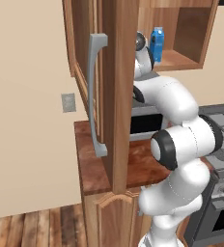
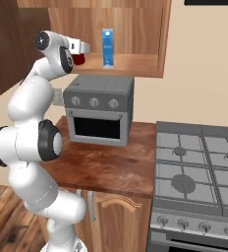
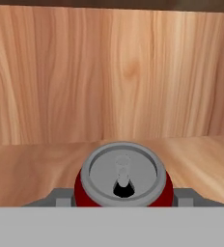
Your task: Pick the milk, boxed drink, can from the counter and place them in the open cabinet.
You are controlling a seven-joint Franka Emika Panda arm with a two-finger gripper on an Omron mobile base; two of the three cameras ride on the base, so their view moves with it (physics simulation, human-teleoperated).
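Observation:
My gripper [image 2: 79, 53] is shut on the can [image 2: 79, 59], a small red cylinder with a silver top, at the left front of the open cabinet's shelf [image 2: 135, 64]. In the hand view the can [image 3: 122, 181] sits between my fingers [image 3: 58, 198], with the shelf floor and the wooden back wall [image 3: 114, 77] beyond it. The milk [image 2: 107, 47], a blue gable-topped carton, stands upright on the shelf to the right of the can; the left base view shows the milk [image 1: 157, 43] too. The boxed drink is out of view. The counter [image 2: 106, 165] lies below.
A grey toaster oven [image 2: 100, 108] stands on the counter under the cabinet. A gas stove [image 2: 199, 167] adjoins the counter on the right. The open cabinet door [image 1: 116, 96] with its grey bar handle [image 1: 97, 96] juts out left of the arm.

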